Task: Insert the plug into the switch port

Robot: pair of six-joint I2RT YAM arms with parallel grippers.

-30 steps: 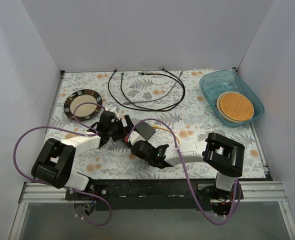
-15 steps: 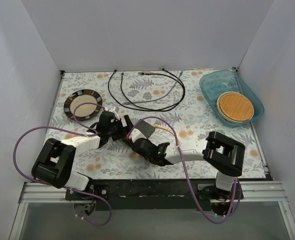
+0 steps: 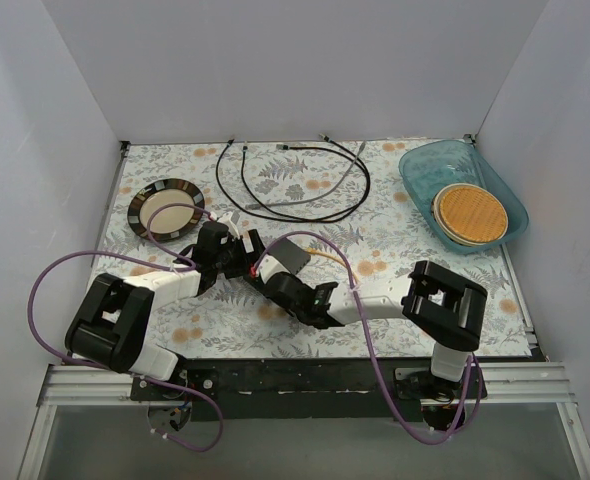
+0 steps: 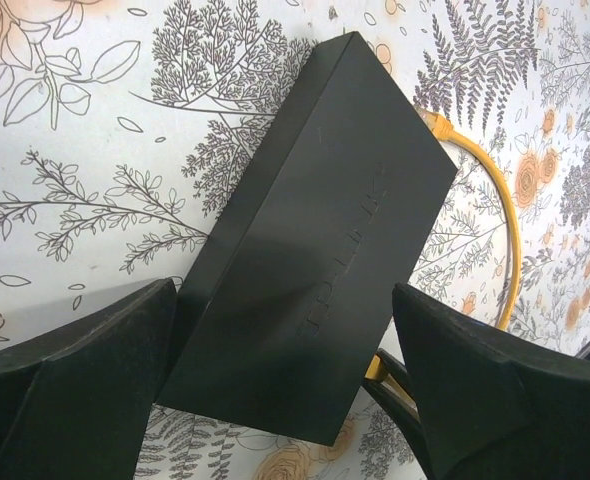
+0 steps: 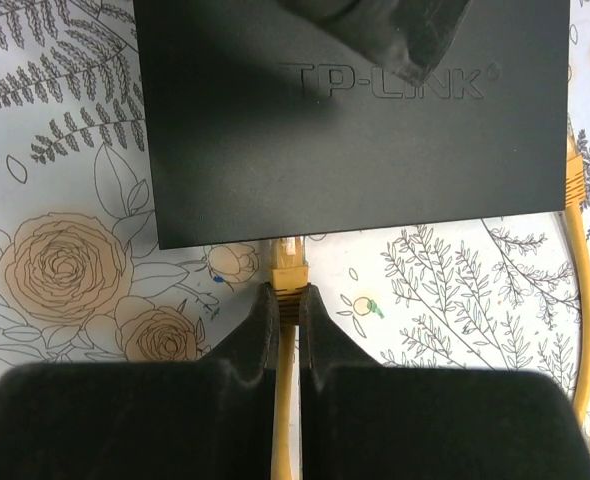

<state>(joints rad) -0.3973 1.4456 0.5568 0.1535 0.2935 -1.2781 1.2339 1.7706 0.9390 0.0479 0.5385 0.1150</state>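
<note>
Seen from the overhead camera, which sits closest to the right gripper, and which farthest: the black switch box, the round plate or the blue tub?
1. Black switch box, just ahead of the right gripper.
2. Round plate, back left.
3. Blue tub, back right corner.

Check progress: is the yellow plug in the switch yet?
Done: right claw is shut on the yellow plug, lined up with the edge of the switch. In hand: plug tip sits at that edge, clear end showing, so not seated. Left claw brackets the switch; grip unclear. To do: push the plug home, let go.
</note>
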